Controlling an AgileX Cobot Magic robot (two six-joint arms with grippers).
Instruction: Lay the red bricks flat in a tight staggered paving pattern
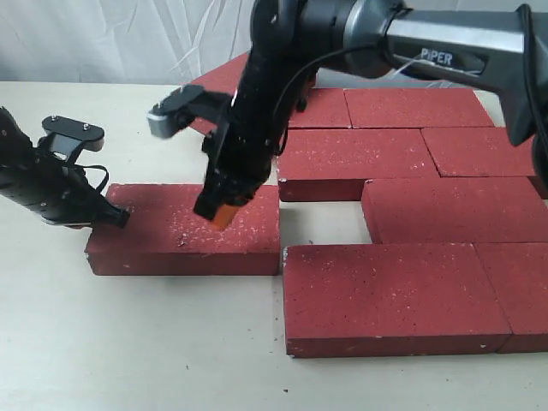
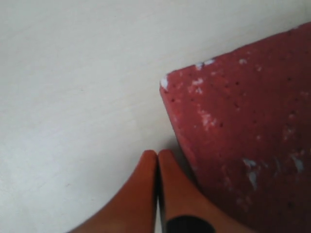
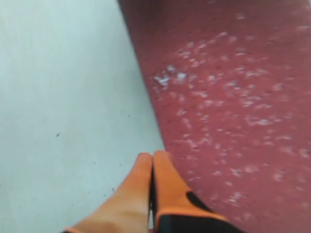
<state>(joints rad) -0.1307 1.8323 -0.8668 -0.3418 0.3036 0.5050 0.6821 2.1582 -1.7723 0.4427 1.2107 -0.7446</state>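
Note:
One loose red brick (image 1: 184,229) lies flat on the pale table, left of several red bricks (image 1: 385,295) laid flat in staggered rows. My left gripper (image 1: 120,218) is shut, its tips at the loose brick's left end. In the left wrist view the shut orange fingers (image 2: 170,179) sit beside the brick's chipped corner (image 2: 233,126), on the table side. My right gripper (image 1: 221,214) reaches across, shut and empty, tips down over the loose brick's top. The right wrist view shows its fingers (image 3: 167,179) at the brick's long edge (image 3: 233,97).
A gap of bare table (image 1: 321,223) separates the loose brick from the middle-row brick (image 1: 449,208). Another brick (image 1: 355,161) lies behind that gap. One more brick (image 1: 224,77) lies at the back, behind the right arm. White cloth (image 1: 111,38) hangs at the rear.

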